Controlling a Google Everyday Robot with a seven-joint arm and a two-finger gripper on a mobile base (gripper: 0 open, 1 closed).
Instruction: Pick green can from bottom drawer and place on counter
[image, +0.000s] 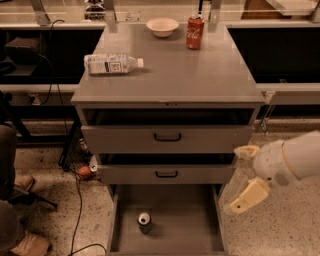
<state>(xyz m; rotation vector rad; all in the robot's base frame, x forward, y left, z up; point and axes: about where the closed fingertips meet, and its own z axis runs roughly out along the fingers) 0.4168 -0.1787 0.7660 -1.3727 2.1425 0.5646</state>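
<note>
The green can (144, 222) stands upright on the floor of the open bottom drawer (195, 232), left of its middle; I see mostly its silver top. The counter (175, 75) is the grey top of the cabinet above. My gripper (245, 177) is at the right of the cabinet, beside the lower drawers, outside the drawer and well right of the can. Its two cream fingers (248, 196) are spread apart and hold nothing.
On the counter lie a clear plastic bottle (111, 64) on its side at the left, a white bowl (162, 26) and a red Coca-Cola can (195, 31) at the back. The two upper drawers (167, 137) stand slightly open. A person's legs (10, 200) and cables are at the left.
</note>
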